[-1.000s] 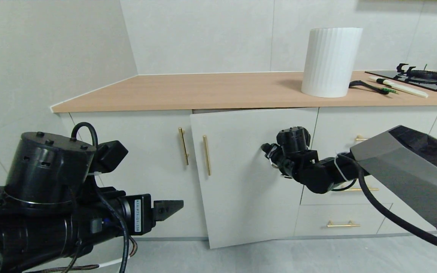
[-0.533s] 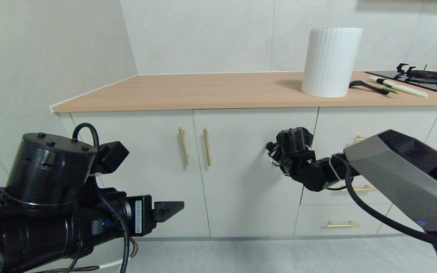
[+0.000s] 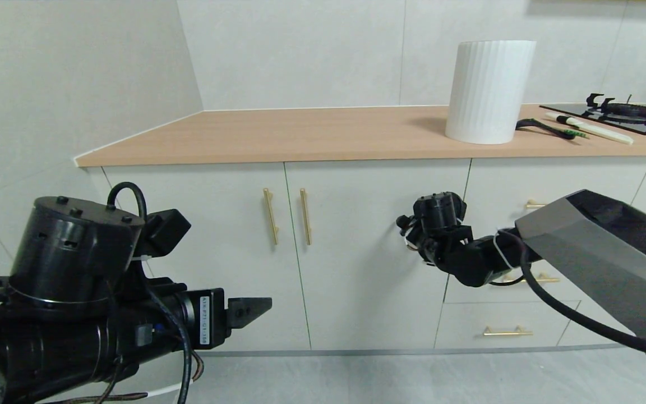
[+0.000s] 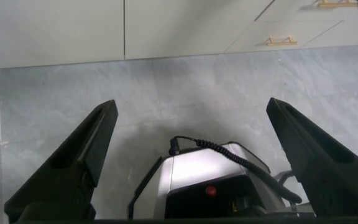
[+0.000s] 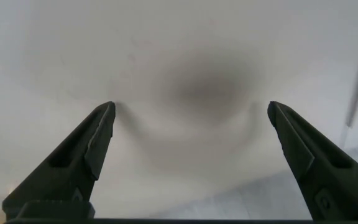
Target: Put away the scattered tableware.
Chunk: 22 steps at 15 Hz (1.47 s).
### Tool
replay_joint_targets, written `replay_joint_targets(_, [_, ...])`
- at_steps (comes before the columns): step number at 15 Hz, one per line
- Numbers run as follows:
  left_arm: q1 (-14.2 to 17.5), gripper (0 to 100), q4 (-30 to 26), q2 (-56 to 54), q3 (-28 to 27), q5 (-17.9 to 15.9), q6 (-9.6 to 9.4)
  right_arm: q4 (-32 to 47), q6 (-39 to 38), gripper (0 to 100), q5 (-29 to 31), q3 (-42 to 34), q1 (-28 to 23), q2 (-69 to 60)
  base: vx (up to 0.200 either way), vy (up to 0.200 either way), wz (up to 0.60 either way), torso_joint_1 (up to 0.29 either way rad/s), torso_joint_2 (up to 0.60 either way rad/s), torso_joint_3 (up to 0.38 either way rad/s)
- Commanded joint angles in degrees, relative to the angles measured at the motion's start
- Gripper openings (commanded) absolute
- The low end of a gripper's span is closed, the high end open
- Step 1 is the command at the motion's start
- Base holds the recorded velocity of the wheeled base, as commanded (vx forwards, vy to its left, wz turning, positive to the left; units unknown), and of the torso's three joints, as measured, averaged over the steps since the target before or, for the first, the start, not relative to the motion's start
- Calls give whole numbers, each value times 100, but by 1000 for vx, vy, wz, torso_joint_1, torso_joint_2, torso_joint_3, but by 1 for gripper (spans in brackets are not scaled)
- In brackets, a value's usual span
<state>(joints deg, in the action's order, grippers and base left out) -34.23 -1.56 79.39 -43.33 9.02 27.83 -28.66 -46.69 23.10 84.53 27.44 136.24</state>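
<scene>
Right end effector (image 3: 405, 229), fingers spread, faced the shut pale cabinet door (image 3: 368, 264) up close; my left end effector (image 4: 191, 102), also spread, hung over open floor (image 4: 55, 87). Black and white utensils (image 3: 575, 129) lay near the front edge of the wooden counter (image 3: 300, 134).

My left arm (image 3: 76, 336) is black. Behind the dark wedge-shaped left fingers (image 3: 250, 310) I see a white printed label (image 3: 204, 320), a round housing (image 3: 70, 247) with small screws and looping black cables (image 3: 127, 191). Behind the right fingers (image 5: 73, 168) come white ties (image 3: 497, 247), then a grey angular shell (image 3: 592, 258).
</scene>
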Motion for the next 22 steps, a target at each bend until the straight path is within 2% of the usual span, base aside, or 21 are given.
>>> replay_joint_targets(1, [4,100,7,-28,0,3,3,-140,398,100,-491,-1351,446,-1399,0,0,0,0,0,0])
replay_joint_targets(3, [4,100,-2,-90,0,30,-15,-342,881,100,-579,-2081,561,-2137,0,0,0,0,0,0])
replay_joint_targets(4, [4,100,-2,-310,-9,47,-32,-544,1452,100,-561,-2810,552,-2998,0,0,0,0,0,0])
replay_joint_targets(5, [4,100,-2,-529,-9,47,-111,-658,1733,100,-587,-3364,534,-3666,0,0,0,0,0,0])
replay_joint_targets(6, [13,100,-2,-679,0,56,-155,-676,1856,100,-587,-3593,517,-4009,0,0,0,0,0,0])
replay_joint_targets(8, [154,100,-2,-1461,237,232,-507,-623,2305,100,-464,-4621,244,-5477,0,0,0,0,0,0])
replay_joint_targets(10, [532,100,-11,-2234,553,337,-911,-623,2656,100,-324,-5640,7,-6769,0,0,0,0,0,0])
replay_joint_targets(11, [637,100,-29,-2656,729,337,-1017,-623,2823,100,-324,-6018,-178,-7331,0,0,0,0,0,0])
replay_joint_targets(13, [909,100,-64,-3834,1309,337,-1298,-430,3430,100,-377,-6739,-907,-8931,0,0,0,0,0,0])
replay_joint_targets(15, [1182,100,-239,-4827,1634,337,-1605,572,3773,100,-412,-6897,-1285,-10399,0,0,0,0,0,0])
replay_joint_targets(17, [1463,100,-723,-5671,1696,320,-1764,2093,3957,100,-403,-6827,-1329,-11840,0,0,0,0,0,0])
replay_joint_targets(19, [1718,100,-1145,-6374,1722,293,-1851,3226,4063,100,-412,-6809,-1549,-12912,0,0,0,0,0,0])
replay_joint_targets(20, [1920,100,-1224,-6734,1801,223,-1913,3429,4054,100,-236,-6853,-1610,-13044,0,0,0,0,0,0])
replay_joint_targets(21, [2052,100,-1224,-7016,1880,188,-1983,3367,4036,100,168,-6871,-1619,-13044,0,0,0,0,0,0])
replay_joint_targets(22, [2114,100,-1224,-7147,1933,188,-2027,3367,4045,100,327,-6853,-1681,-13044,0,0,0,0,0,0])
